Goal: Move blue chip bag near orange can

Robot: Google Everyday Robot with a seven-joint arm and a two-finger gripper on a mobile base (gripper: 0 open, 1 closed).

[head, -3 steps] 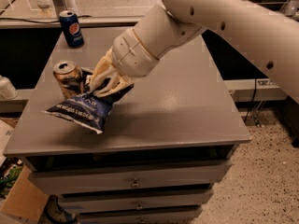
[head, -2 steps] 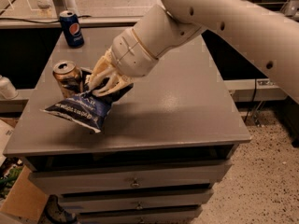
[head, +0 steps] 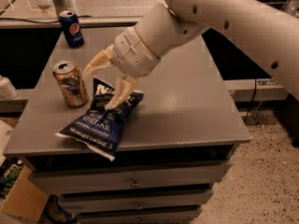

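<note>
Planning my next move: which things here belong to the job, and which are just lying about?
Job: blue chip bag, orange can, gripper open above the bag.
Lying about: Pepsi can at the back, cardboard box lower left.

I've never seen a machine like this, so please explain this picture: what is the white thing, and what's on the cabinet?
The white shape is a robot arm reaching in from the upper right. At its end is a two-finger gripper, fingers spread open at the top end of a blue chip bag; nothing is held. The single camera looks down on a grey cabinet top. The bag lies near the front edge, right beside an upright orange can. A blue Pepsi can stands at the back left corner.
</note>
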